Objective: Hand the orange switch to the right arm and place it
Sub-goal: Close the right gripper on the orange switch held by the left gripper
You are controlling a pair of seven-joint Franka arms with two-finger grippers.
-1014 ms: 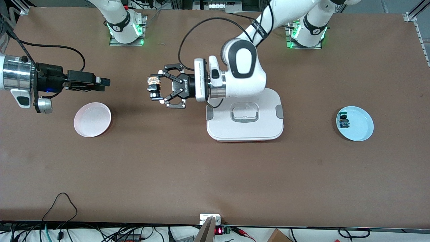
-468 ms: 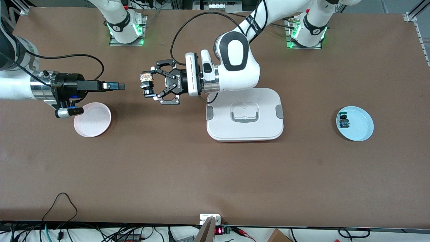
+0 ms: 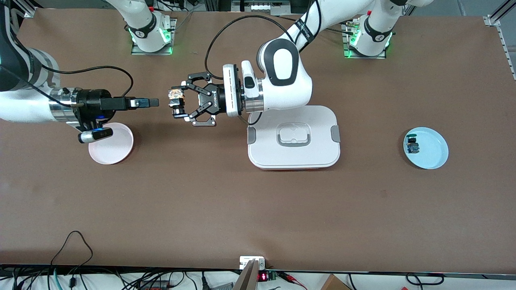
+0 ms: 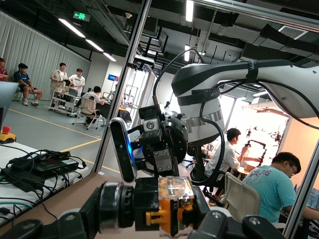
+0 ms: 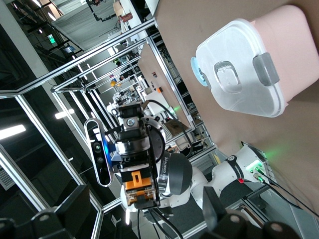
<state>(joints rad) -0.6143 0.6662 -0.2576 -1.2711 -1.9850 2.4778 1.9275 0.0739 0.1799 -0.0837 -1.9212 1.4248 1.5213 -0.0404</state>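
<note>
The orange switch (image 3: 175,96) is up in the air over the bare table between the pink plate (image 3: 111,143) and the white lidded box (image 3: 293,137). My left gripper (image 3: 178,105) is shut on it, and in the left wrist view the switch (image 4: 168,206) fills the space between the fingers, its orange part and clear block showing. My right gripper (image 3: 153,102) stands open, level with the switch and a short gap from it, pointing at it. In the right wrist view the switch (image 5: 137,186) sits straight ahead between the spread black fingers (image 5: 219,214).
The pink plate lies under the right wrist. The white lidded box sits under the left arm's forearm, toward the middle of the table. A light blue plate (image 3: 432,150) at the left arm's end holds a small green-capped part (image 3: 412,145).
My right gripper has moved toward the left gripper and closed most of the gap to the switch. The left gripper shifted slightly toward it, then held still.
</note>
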